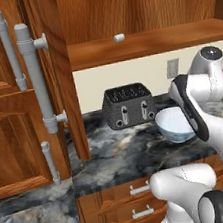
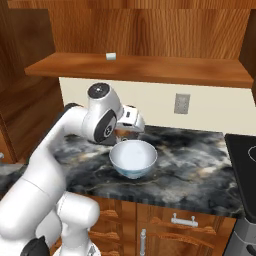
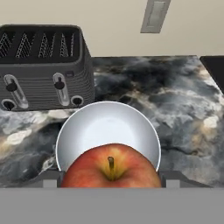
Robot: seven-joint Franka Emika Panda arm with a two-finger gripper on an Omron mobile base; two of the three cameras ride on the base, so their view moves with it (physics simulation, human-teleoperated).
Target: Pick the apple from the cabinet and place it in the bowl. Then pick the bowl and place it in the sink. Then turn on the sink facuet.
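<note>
No legible text, label, brand, number or sign anywhere.

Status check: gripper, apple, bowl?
Gripper shut on round red apple. Above wide white bowl on marble counter. Dark toaster behind bowl, not obstructing.

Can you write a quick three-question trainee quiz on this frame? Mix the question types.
1. True or false: the apple already lies in the bowl.
2. What stands on the counter just behind the bowl, as the hand view shows it?
A. a kettle
B. a dark toaster
C. a pan
3. Fill in: the small pale grey cylinder lies on the open cabinet's ____.

Key
1. False. The apple sits between the fingers of the gripper, above the bowl, which is empty.
2. B, the toaster.
3. Shelf.
</note>
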